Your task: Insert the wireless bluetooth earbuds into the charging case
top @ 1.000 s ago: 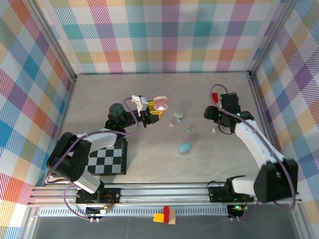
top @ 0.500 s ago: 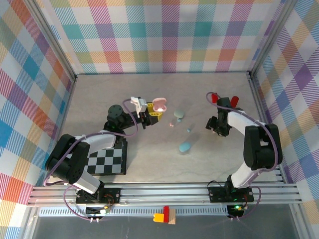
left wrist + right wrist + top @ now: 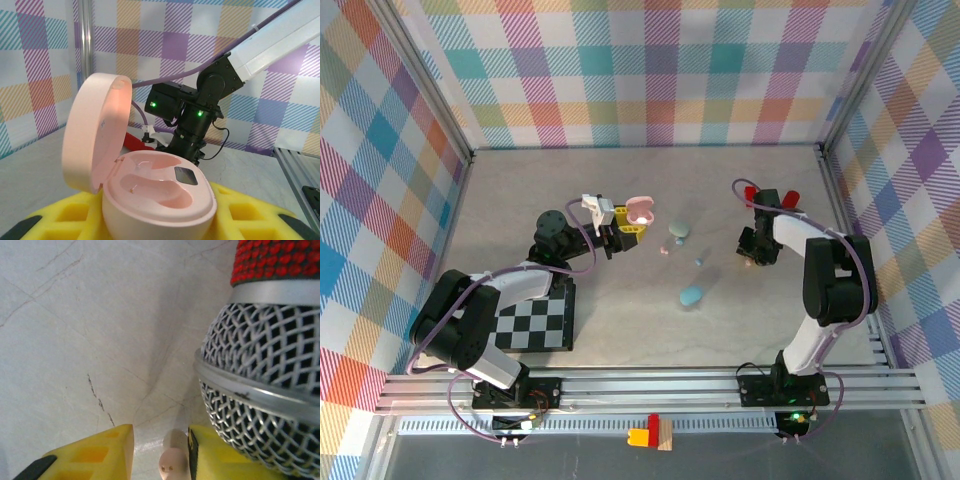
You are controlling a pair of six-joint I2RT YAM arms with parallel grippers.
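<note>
Left wrist view – one glossy pink oval case (image 3: 157, 195), lid up, clenched in the yellow gridded jaws of the left gripper (image 3: 160, 225). Right gripper (image 3: 161, 452) – jaws apart, straddling one small rounded pink earbud (image 3: 172, 466) on the table (image 3: 75, 340), beside one wire-mesh microphone (image 3: 250, 380).

The open case (image 3: 160, 195) sits between the left fingers (image 3: 245, 215), its lid standing up at one side. On the desk (image 3: 620, 300), a second case (image 3: 678, 230) lies just right of it, a third case (image 3: 692, 296) nearer the arms. An earbud (image 3: 172, 465) lies between the right fingers (image 3: 95, 452), a microphone (image 3: 260, 365) close beside them.
</note>
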